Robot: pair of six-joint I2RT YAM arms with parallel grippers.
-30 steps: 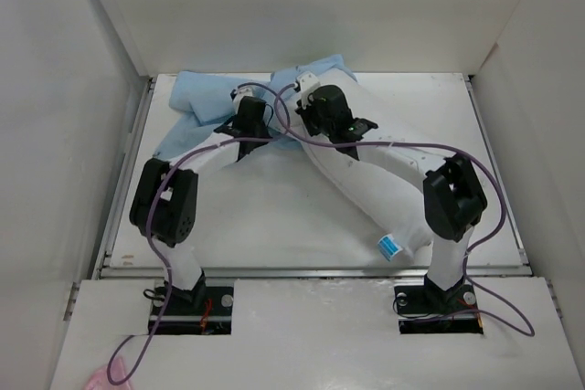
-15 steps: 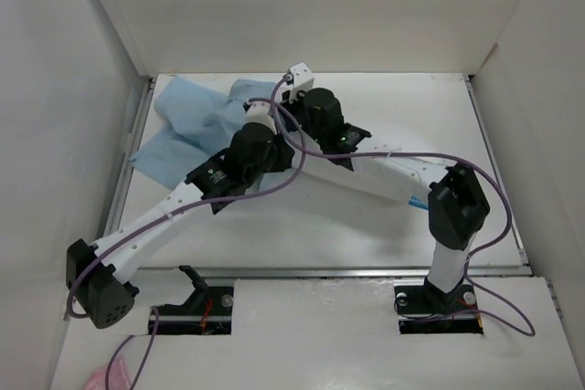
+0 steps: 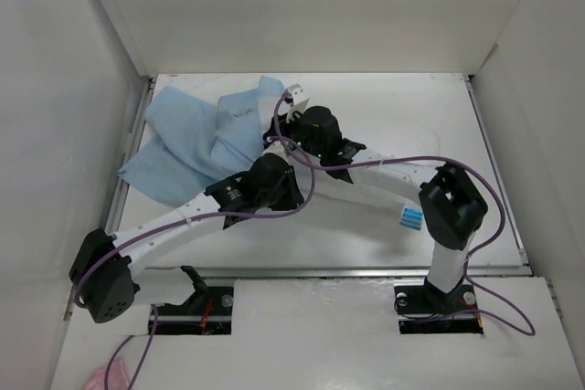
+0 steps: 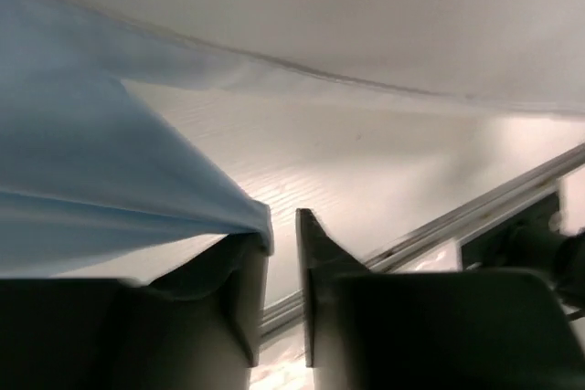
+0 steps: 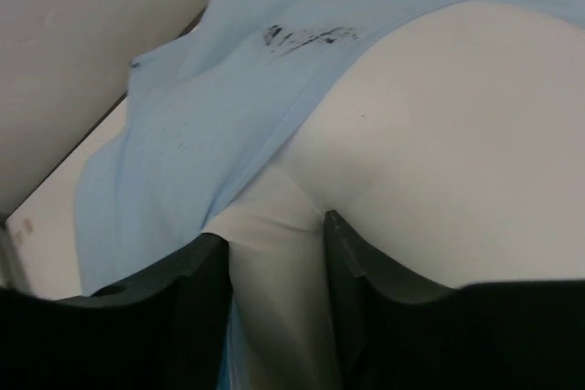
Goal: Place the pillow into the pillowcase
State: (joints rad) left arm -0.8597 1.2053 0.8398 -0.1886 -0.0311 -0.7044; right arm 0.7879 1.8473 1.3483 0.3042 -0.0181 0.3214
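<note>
**Operator:** What is lying on the desk, biggest first?

**Spotter:** Your desk (image 3: pixel 411 107) carries two things. The larger is the pillowcase (image 3: pixel 187 139), a crumpled light blue heap at the far left that reaches out to the left edge. The pillow (image 3: pixel 361 196) lies to its right. It slants from the middle toward the near right and is mostly hidden under your right arm. Its far end touches the blue fabric, which drapes over it in the right wrist view.

**Operator:** And my end effectors?

**Spotter:** Your right end effector (image 5: pixel 274 248) is pinching a fold of the pillow's white cover. The fold is bunched between the two fingers, just beside the pillowcase's edge. Your left end effector (image 4: pixel 283 226) has its fingers nearly together, with a corner of the pillowcase drawn taut to a point at them. It only clings to the left finger, and a thin slit shows between the tips.

**Operator:** Anything smaller?

**Spotter:** Only the blue-and-white tag (image 3: pixel 410 217), at the pillow's near right end, close to your right arm's elbow.
</note>
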